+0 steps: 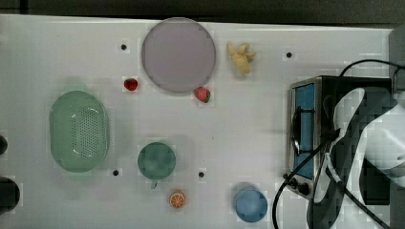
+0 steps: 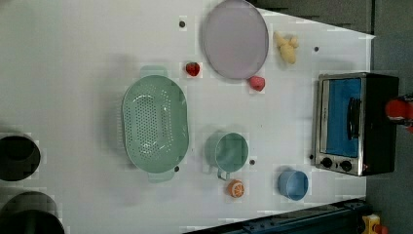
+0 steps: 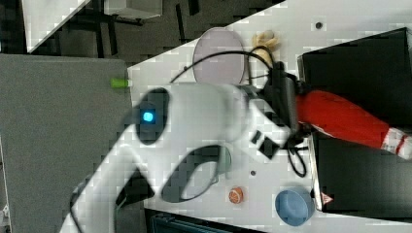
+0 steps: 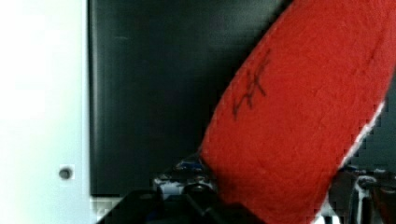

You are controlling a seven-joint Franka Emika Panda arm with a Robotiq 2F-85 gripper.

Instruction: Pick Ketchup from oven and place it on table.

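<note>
One red ketchup bottle (image 3: 345, 119) is recorded lying over the black top of the oven (image 3: 359, 63) in the right view, its base end taken between the jaws of the hand (image 3: 294, 109) and its white-capped end (image 3: 399, 141) pointing away from the arm. In the wrist view the red body (image 4: 303, 130) is seen wedged between the fingers, with the oven's dark top surface behind it; the hand is therefore judged to be clamped on the bottle. Whether the bottle is bearing on the oven top or held just clear of it cannot be told.

In the left view a red part of the bottle (image 2: 399, 109) is noted at the far side of the oven (image 2: 355, 122), beyond the closed blue-tinted door. The grip at the base end is judged to have been chosen because that end faced the arm's approach.

The white table (image 1: 239, 124) is shown carrying a green colander (image 1: 79, 131), a green cup (image 1: 156, 161), a blue cup (image 1: 250, 203), a grey plate (image 1: 178, 54), two strawberries, an orange slice and a banana. Bare surface is observed between the green cup and the oven in the top view; it is judged a suitable place for setting the bottle down. The pick is assessed as done, the transfer and release as outstanding. A tilt of the bottle in the hand is noted as a risk at release.
</note>
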